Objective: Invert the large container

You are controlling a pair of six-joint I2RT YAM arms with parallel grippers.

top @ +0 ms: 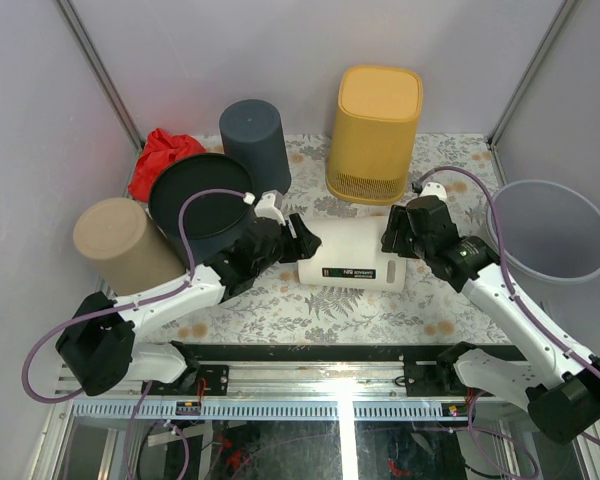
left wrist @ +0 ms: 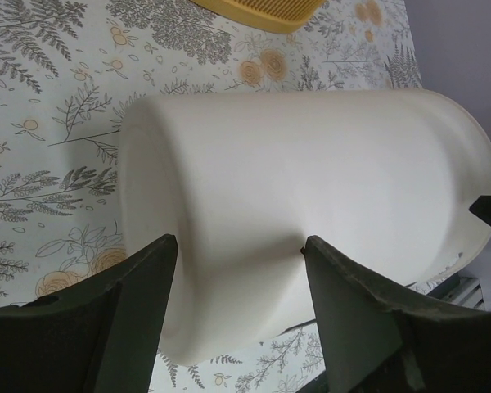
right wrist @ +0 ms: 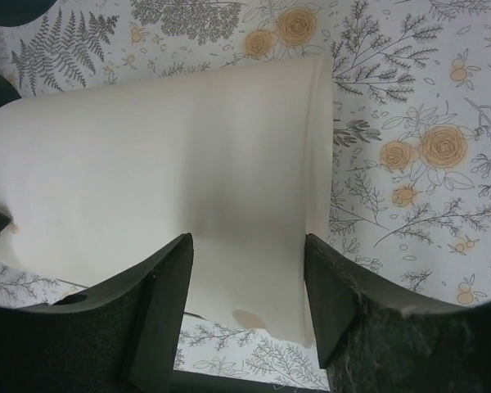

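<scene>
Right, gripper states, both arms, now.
Left gripper: open, spread over the large white plastic container lying on its side, holding nothing.
Right gripper: open, over that container's other end, holding nothing.

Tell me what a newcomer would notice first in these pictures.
A white container lies on its side in the middle of the flowered table. The left gripper is at one end and the right gripper at the other, both with jaws apart. Behind it stands a tall yellow bin, closed end up.
</scene>
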